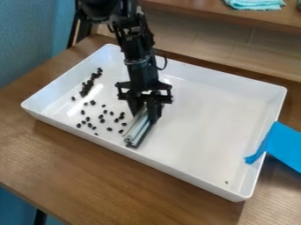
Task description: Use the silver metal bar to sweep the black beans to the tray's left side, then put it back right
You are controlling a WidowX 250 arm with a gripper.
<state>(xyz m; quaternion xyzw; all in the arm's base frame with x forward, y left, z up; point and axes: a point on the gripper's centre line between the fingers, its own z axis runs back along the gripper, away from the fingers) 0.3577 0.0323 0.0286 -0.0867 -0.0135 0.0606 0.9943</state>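
The black gripper (145, 115) hangs down into the white tray (200, 127), left of its middle. It is shut on a long, narrow pale tool with a dark lower edge (138, 130), which stands at a slant with its low end close to the tray's front wall. Small black beans (101, 120) lie scattered on the tray floor to the left of the tool. A denser line of beans (87, 85) lies farther back on the left. One tiny dark bit (226, 182) rests near the tray's front right corner.
Blue tape (281, 145) runs over the tray's right wall onto the wooden table (106, 165). Behind the tray is a wooden ledge (258, 22) with a folded turquoise cloth (255, 4). A blue wall stands at the left.
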